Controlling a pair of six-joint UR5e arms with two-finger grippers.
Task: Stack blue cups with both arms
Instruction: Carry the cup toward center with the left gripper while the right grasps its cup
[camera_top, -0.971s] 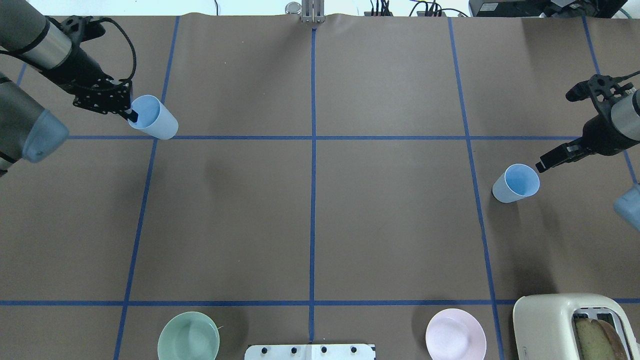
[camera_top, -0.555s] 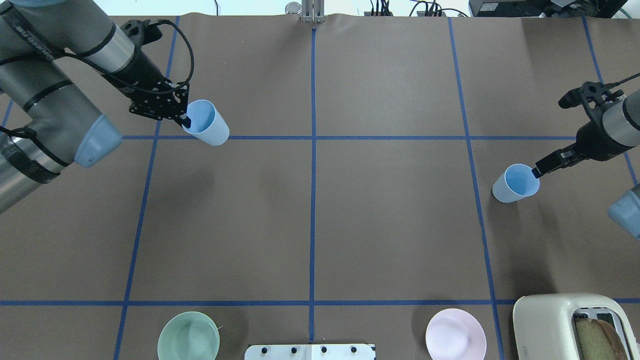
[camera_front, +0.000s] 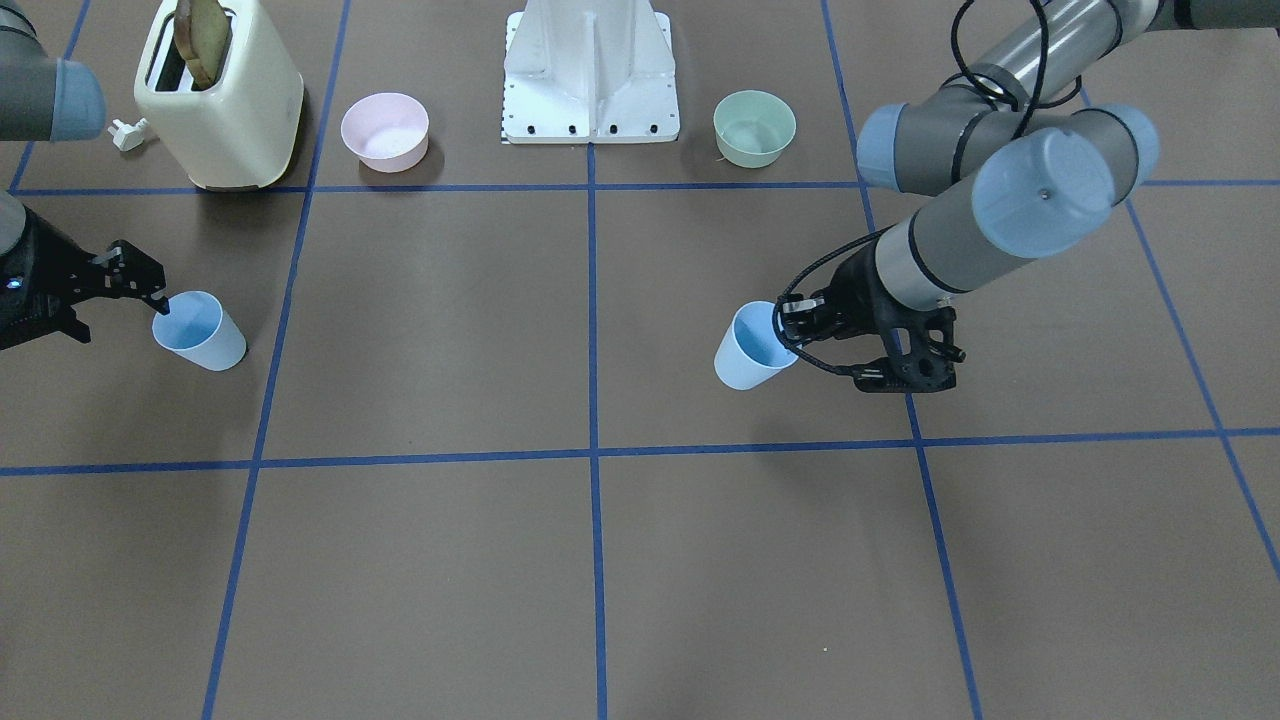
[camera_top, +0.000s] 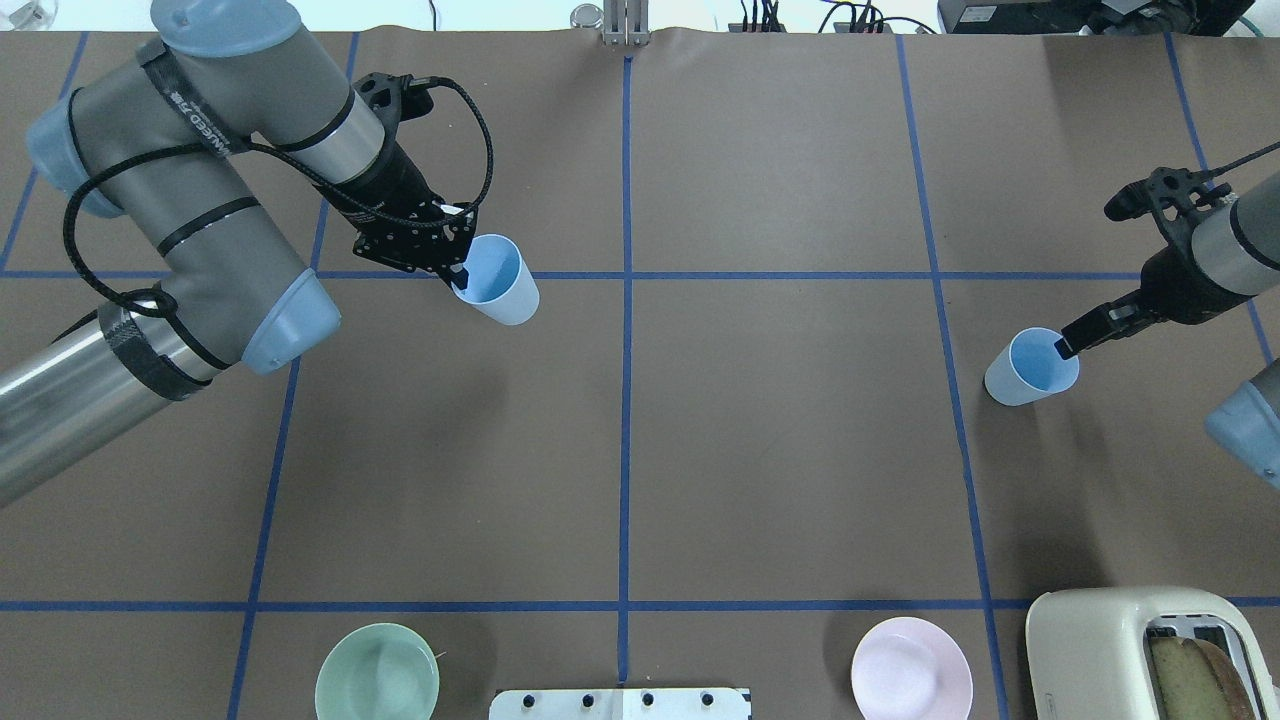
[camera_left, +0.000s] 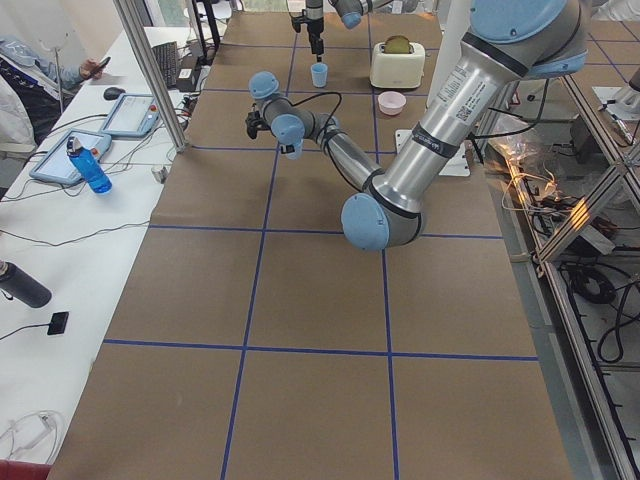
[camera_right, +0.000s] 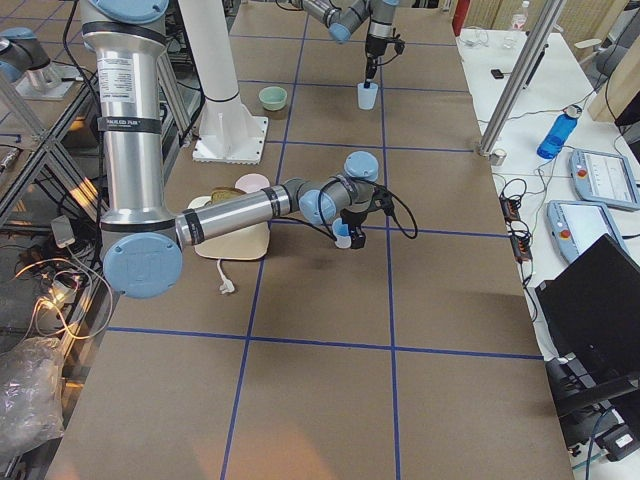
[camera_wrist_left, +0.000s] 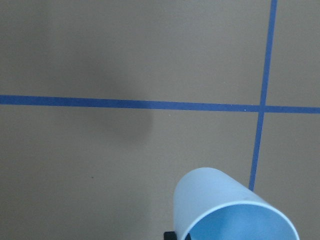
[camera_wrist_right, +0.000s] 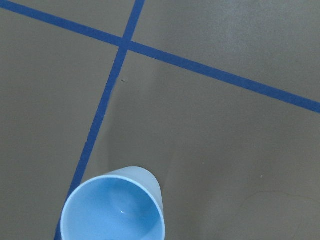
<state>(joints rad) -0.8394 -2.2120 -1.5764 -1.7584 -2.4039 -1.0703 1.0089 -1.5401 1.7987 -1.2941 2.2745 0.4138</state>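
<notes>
One blue cup (camera_top: 497, 281) hangs tilted above the table, left of the centre line, with my left gripper (camera_top: 460, 279) shut on its rim. It also shows in the front view (camera_front: 750, 347) and in the left wrist view (camera_wrist_left: 227, 210). The second blue cup (camera_top: 1032, 367) stands upright on the table at the right. It also shows in the right wrist view (camera_wrist_right: 114, 210). My right gripper (camera_top: 1066, 346) is open at the cup's right rim. Both fingertips are still above the cup's mouth.
A green bowl (camera_top: 377, 673) and a pink bowl (camera_top: 911, 668) sit near the white base pedestal (camera_top: 620, 703). A cream toaster (camera_top: 1110, 650) with bread stands at the near right corner. Blue tape lines grid the brown table.
My left arm has carried its cup to the right, toward the centre line. My right gripper has barely moved and is still at the standing cup's rim.
</notes>
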